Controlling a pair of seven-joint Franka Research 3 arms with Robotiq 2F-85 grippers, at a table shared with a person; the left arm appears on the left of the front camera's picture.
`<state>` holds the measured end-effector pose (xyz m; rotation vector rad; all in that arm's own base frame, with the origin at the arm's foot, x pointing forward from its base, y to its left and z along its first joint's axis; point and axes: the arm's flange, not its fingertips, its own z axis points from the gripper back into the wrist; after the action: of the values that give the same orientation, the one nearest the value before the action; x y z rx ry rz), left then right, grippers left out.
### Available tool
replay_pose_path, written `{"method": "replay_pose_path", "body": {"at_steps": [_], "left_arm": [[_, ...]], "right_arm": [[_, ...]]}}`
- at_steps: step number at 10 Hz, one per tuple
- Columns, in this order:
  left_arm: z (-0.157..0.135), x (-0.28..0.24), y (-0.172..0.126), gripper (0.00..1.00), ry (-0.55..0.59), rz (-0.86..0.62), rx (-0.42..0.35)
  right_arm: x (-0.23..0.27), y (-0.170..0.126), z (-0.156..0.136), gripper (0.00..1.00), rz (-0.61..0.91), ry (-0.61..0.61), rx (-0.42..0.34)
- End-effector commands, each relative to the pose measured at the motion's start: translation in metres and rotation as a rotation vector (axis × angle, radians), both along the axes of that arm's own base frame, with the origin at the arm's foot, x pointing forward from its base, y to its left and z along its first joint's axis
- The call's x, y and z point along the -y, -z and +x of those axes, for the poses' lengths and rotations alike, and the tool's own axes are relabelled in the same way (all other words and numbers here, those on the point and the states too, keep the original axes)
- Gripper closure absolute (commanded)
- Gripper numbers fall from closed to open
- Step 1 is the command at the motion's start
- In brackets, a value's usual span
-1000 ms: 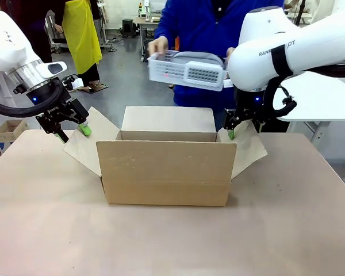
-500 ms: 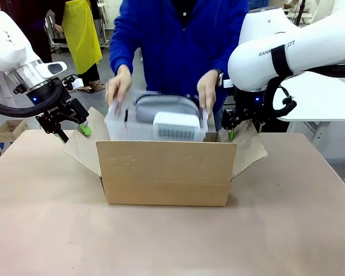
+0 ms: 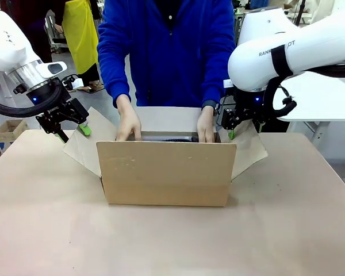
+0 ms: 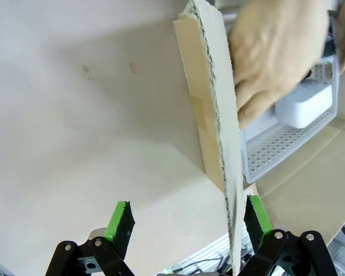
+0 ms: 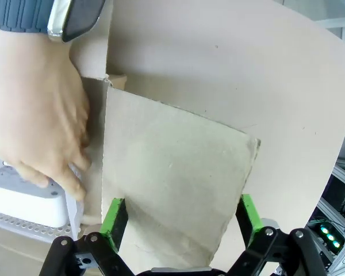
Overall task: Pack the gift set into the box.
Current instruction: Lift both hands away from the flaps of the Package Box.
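Left gripper (image 3: pixel 73 133) spread wide at the left flap (image 3: pixel 83 144). In its wrist view the cardboard edge stands between the green pads, close to one, and nothing is clamped. The right gripper (image 3: pixel 234 131) is wide open too, with the right flap (image 3: pixel 248 150) lying across the gap between its fingers.

The box (image 3: pixel 167 172) sits mid-table with its near wall facing us, and both side flaps are splayed outward. The person leans in from the far side with both hands down in the opening, one hand (image 3: pixel 128 125) by the left wall, the other hand (image 3: pixel 206 125) by the right.

Under those hands is the gift set (image 4: pixel 276 150): a white perforated basket with a white block (image 4: pixel 303 109) in it, already below the rim.

So the load looks as good as in. What's left, I'd say, is for the hands to let go and come out, and then perhaps the flaps get folded shut.
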<state>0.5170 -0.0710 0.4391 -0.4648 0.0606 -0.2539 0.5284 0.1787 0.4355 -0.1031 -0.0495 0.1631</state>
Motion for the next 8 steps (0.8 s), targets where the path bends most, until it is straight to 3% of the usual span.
{"method": "replay_pose_path", "body": {"at_steps": [1,3,4,5,6,8], "left_arm": [[-0.002,0.0,-0.001,0.0,-0.009,0.012,0.001],[-0.002,0.0,-0.001,0.0,-0.009,0.012,0.001],[0.0,0.0,0.0,0.0,0.0,0.0,0.0],[-0.006,-0.017,-0.027,0.0,-0.016,-0.052,0.02],[-0.017,-0.048,-0.058,0.0,-0.004,-0.207,0.001],[-0.029,-0.128,-0.082,0.0,-0.047,-0.524,-0.06]], "right_arm": [[-0.003,-0.003,0.003,0.0,-0.028,0.023,0.004],[0.0,0.0,0.0,0.0,0.0,0.0,0.0],[0.001,-0.01,-0.002,0.0,0.03,-0.077,0.0],[0.012,-0.027,-0.008,0.0,0.113,-0.121,0.004],[0.043,-0.053,-0.022,0.0,0.278,-0.16,0.003],[0.121,-0.082,-0.05,0.0,0.638,-0.167,0.05]]}}
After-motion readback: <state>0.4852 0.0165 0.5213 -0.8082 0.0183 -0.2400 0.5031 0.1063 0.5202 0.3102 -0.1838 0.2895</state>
